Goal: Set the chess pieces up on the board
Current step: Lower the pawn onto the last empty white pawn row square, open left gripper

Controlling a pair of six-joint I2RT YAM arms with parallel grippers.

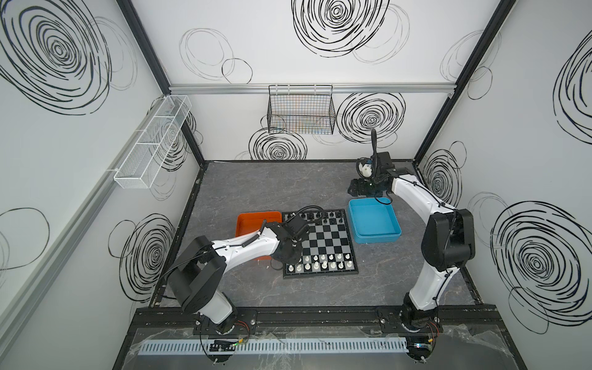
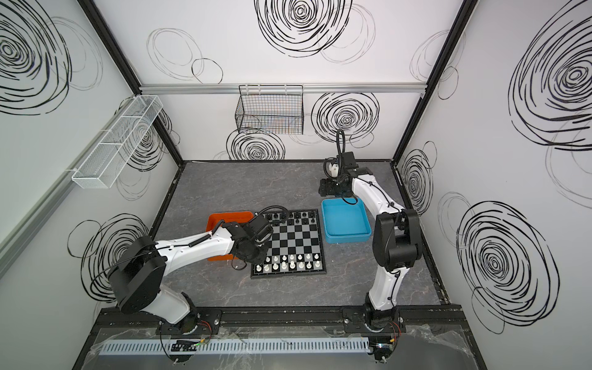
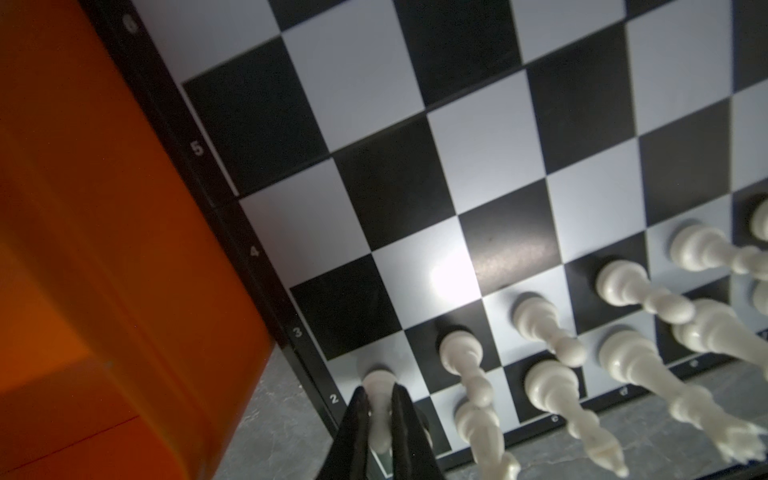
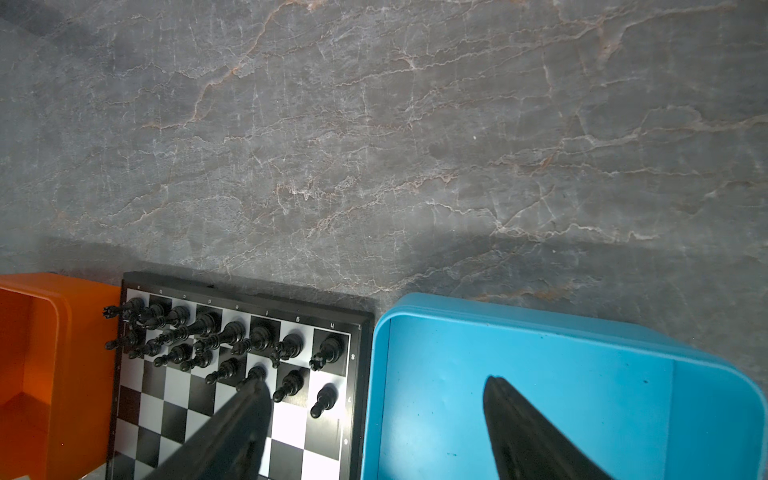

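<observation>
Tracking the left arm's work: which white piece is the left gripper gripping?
The white pawn on the edge square beside the orange tray, marked 2; the left gripper pinches it, other white pieces stand free.

Both top views look steeply down from high above the table's (image 1: 288, 192) near edge, the board (image 1: 323, 237) mid-frame. The left wrist camera sits close over its white chess pieces (image 3: 536, 320); the right wrist camera, higher, sees its black chess pieces (image 4: 232, 332) and the blue tray (image 4: 540, 322).
</observation>
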